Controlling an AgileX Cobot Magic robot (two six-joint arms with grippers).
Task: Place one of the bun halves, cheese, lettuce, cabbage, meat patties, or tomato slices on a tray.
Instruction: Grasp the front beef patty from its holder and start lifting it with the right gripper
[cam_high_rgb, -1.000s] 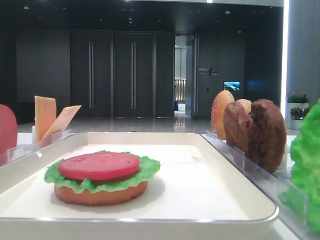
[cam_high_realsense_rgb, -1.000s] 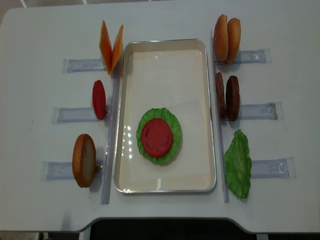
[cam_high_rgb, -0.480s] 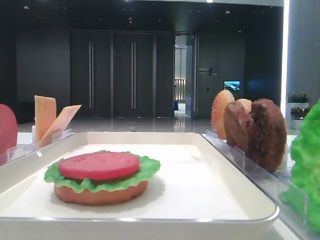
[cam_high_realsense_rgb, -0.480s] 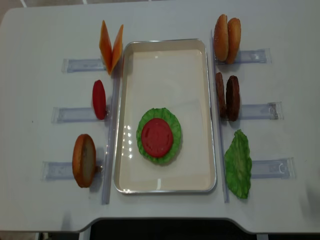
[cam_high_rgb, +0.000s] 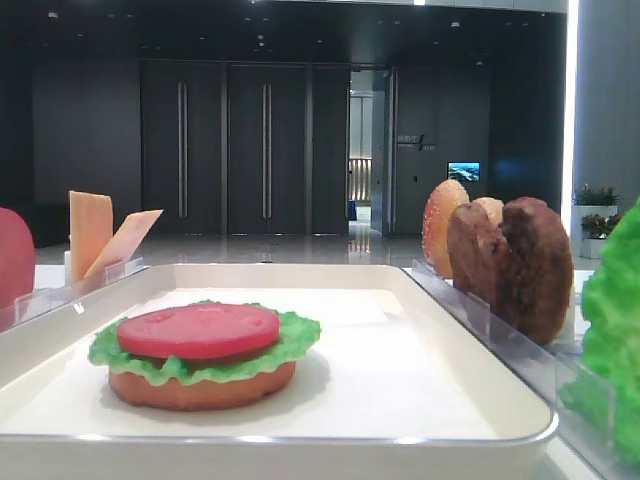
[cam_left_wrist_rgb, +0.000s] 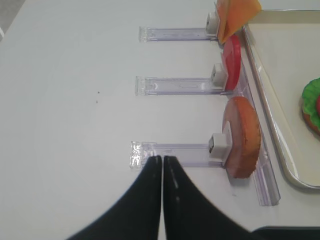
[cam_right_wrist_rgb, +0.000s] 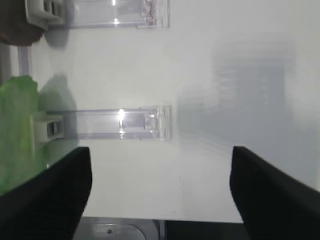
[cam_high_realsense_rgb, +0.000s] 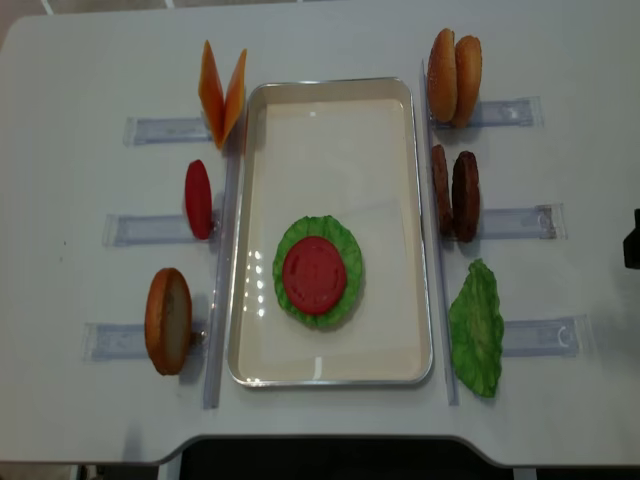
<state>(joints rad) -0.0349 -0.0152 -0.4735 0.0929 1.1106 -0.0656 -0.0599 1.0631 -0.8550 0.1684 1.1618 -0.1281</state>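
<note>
Spread wide and holding nothing, the right gripper (cam_right_wrist_rgb: 160, 195) hangs above bare white table (cam_high_realsense_rgb: 80, 220) near a clear slotted rack (cam_right_wrist_rgb: 117, 124), while the left gripper (cam_left_wrist_rgb: 162, 165) shows its two dark fingers pressed together away from the racks. Between them sits the white tray (cam_high_realsense_rgb: 262, 120), a long rectangle with rounded corners and a low raised rim, its long axis running away from the robot. Inside, toward the near end, a flat stack lies level: a smooth tan bun half (cam_high_rgb: 200, 388) at the bottom, frilly green lettuce (cam_high_realsense_rgb: 345, 295) over it, and a smooth round red tomato slice (cam_high_realsense_rgb: 314, 274) on top. Everything outside the tray stands on edge in racks. Left of the tray are two stiff orange cheese (cam_high_realsense_rgb: 221, 92) squares leaning apart in a V, a second red tomato disc (cam_high_realsense_rgb: 198, 198), and a plain bun half (cam_high_realsense_rgb: 167, 320). Right of it stand two buns (cam_high_realsense_rgb: 453, 76), one seeded, two rough dark brown meat patties (cam_high_realsense_rgb: 456, 194), and a ruffled spare lettuce leaf (cam_high_realsense_rgb: 476, 328).
</note>
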